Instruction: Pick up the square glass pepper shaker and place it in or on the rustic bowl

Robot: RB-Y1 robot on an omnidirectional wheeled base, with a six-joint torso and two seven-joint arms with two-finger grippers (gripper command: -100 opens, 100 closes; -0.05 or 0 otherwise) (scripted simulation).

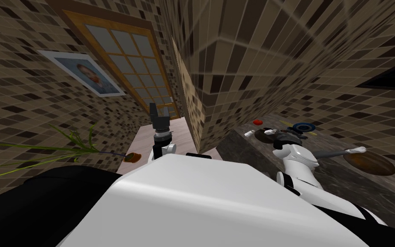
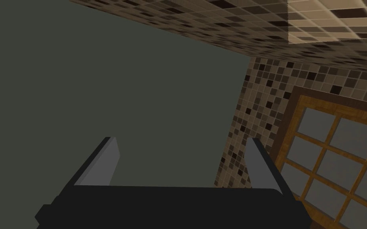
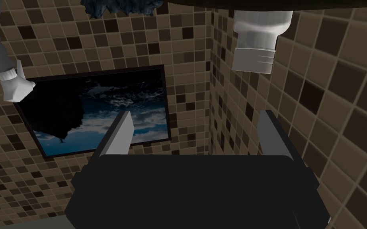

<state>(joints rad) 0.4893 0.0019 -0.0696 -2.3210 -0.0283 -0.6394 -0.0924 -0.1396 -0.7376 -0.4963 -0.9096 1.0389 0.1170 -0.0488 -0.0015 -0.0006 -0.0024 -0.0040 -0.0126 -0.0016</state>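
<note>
Dark counter (image 1: 252, 155) carries white shaker (image 3: 258, 39) and brown bowl (image 1: 370, 164); right gripper (image 3: 195, 119) over it, fingers wide and empty. Approach step, seemingly: it must centre on shaker. Left gripper (image 2: 182, 151) likewise wide, beside counter.

Walls (image 1: 278, 51): mosaic of tan, brown and near-black tiles.
Window frame (image 1: 77, 25): orange-brown with a wood grain; panes grey.
Surface (image 1: 243, 150): dark grey-brown, mottled.
Bowl (image 1: 369, 164): reddish brown, mottled.
Shaker (image 3: 258, 37): white, with a pale grey ribbed cap.
Small round item (image 1: 257, 122): red.
Ring-shaped dish (image 1: 303, 127): blue and black.
Plant (image 1: 64, 148): green leaves; pot (image 1: 131, 157) orange-brown.
Wall picture (image 3: 99, 107): black frame, blue sky with white clouds.
</note>
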